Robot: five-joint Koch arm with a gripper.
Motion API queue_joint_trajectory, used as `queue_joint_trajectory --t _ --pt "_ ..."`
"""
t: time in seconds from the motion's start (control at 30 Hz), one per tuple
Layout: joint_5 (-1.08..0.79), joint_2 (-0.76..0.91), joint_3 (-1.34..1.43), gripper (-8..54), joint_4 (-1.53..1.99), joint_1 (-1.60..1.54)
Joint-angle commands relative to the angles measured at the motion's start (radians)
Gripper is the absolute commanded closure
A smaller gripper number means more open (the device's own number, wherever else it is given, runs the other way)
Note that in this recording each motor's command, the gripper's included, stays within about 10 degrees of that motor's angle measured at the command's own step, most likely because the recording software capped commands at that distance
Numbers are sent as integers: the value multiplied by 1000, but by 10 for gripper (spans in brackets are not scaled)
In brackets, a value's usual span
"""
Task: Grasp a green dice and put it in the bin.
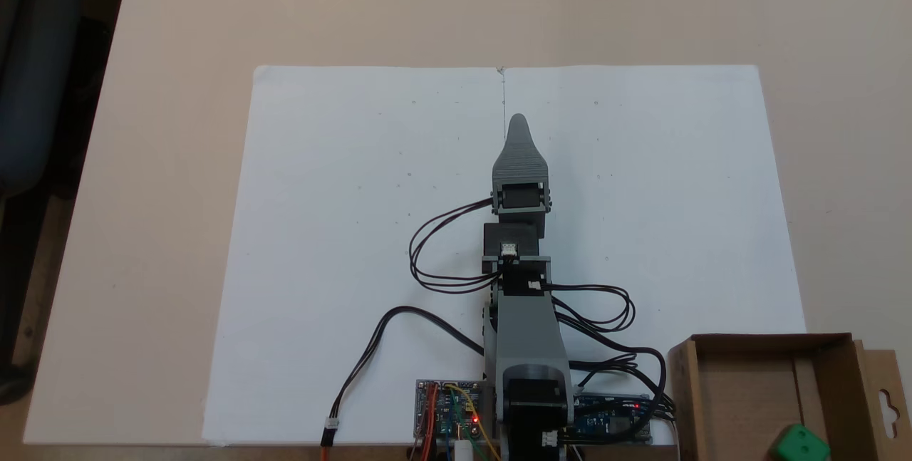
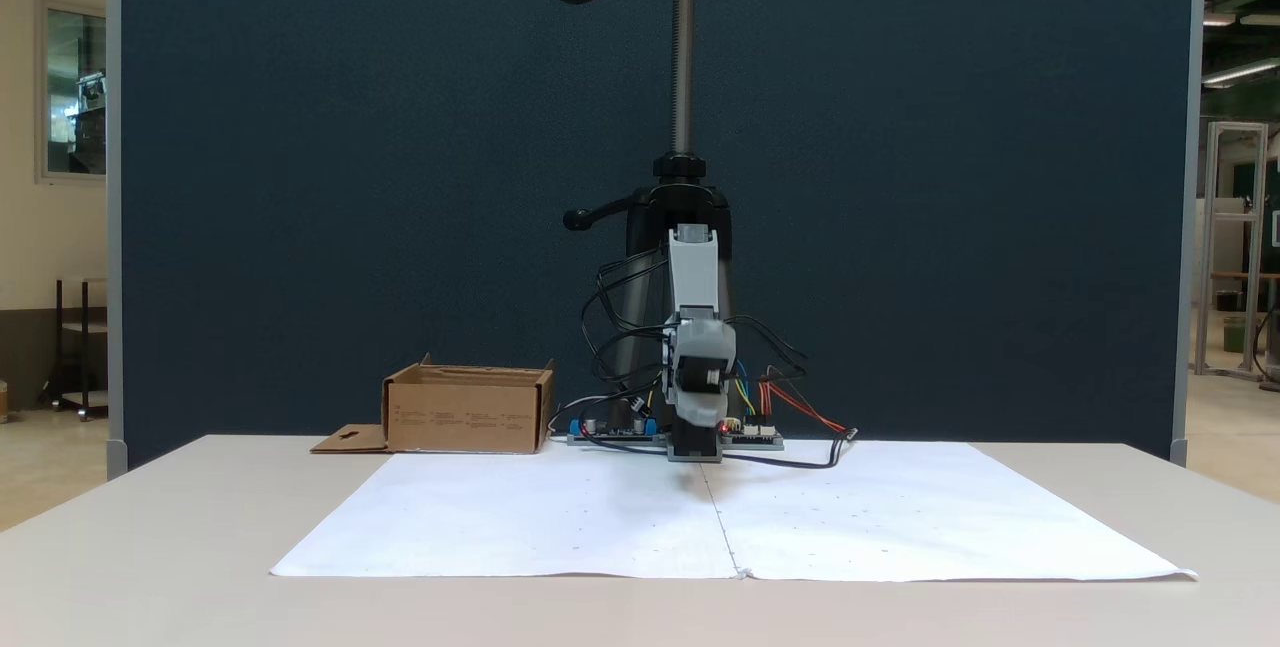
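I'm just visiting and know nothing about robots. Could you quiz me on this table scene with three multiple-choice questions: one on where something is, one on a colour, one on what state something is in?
1. Where is the green dice?
A. On the white paper in front of the arm
B. Inside the cardboard box
C. Between the jaws

2. What colour is the big sheet under the arm?
A. White
B. Blue
C. Yellow

3. What state is the bin in?
A. Taped shut
B. Tipped on its side
C. Upright and open at the top

Answers:
1 B: the green dice lies on the floor of the bin, at the bottom right corner of a fixed view from above.
2 A: the paper sheet is white, on a beige table.
3 C: the box stands on its base with its inside showing, and the gripper is far from it.
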Motion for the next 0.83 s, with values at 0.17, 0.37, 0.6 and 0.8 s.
queue_joint_trajectory --t 0.17,0.37,0.6,0.8 --pt "15 112 63 -1 -323 21" --pt "18 110 63 -1 -487 20" --pt "18 110 63 -1 -508 18" --pt "18 110 63 -1 -508 17"
